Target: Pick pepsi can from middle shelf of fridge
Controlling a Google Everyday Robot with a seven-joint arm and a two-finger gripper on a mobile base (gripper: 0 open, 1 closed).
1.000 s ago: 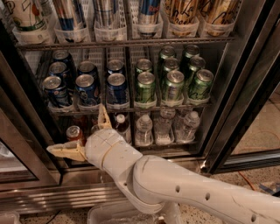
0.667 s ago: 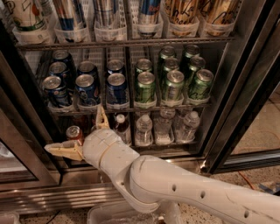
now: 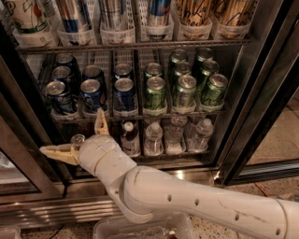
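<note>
The fridge (image 3: 261, 107) stands open in front of me. Its middle shelf (image 3: 135, 114) is a wire rack holding several dark blue pepsi cans (image 3: 92, 97) on the left and green cans (image 3: 184, 91) on the right. My gripper (image 3: 74, 135) is open, just below the front edge of the middle shelf, under the blue cans. One tan finger (image 3: 100, 122) points up toward the shelf, the other (image 3: 56, 151) points left. It holds nothing.
The top rack carries tall cans (image 3: 158, 14) in clear trays. The bottom rack holds clear bottles (image 3: 153, 138) and a can top (image 3: 77, 139) beside the gripper. Dark door frames (image 3: 23, 149) stand at left and right. A clear bin (image 3: 140, 228) lies below my arm.
My arm and gripper have shifted slightly left. The cans have not moved.
</note>
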